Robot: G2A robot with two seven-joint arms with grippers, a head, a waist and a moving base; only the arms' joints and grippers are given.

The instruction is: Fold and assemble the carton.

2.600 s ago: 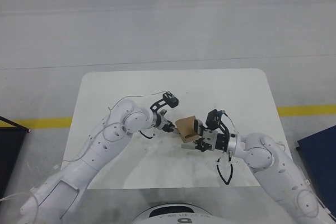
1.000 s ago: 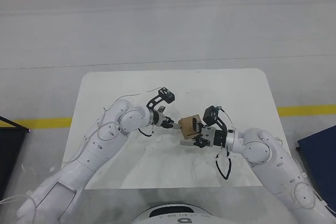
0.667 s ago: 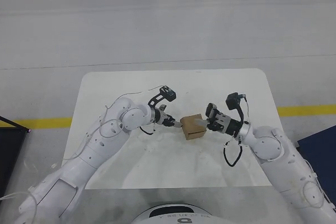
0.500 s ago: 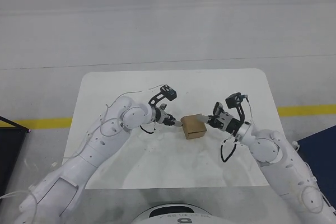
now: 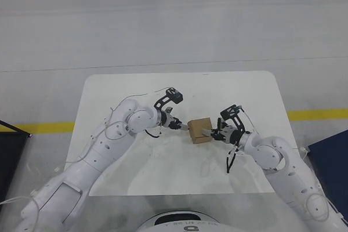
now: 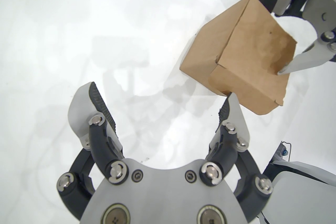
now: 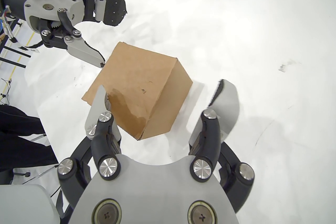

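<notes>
On the white table (image 5: pixel 133 93), nearest the robot and towards the right, the right pincer (image 5: pixel 216 134) is spread wide and grips nothing. One of its fingers lies on the top of the box and the other stands clear beside it.

Just beyond, at the middle of the table, the brown cardboard box (image 5: pixel 199 130) sits folded into a cube, clamped by neither arm. A flap (image 6: pixel 246 93) on its near side ends in a rounded lip that stands slightly proud and looks not fully tucked.

A little farther off, on the left, the left pincer (image 5: pixel 175 123) is also wide apart and empty, with one fingertip touching the box edge.

Risks, as a judgement: with nothing gripping the box, an uneven push from either side would likely slide or spin it away. Downward pressure from the finger on top could dent the panel or tip the box. The loose lip may spring open if the left fingertip slips off it. The two pincers are near each other and could collide.
</notes>
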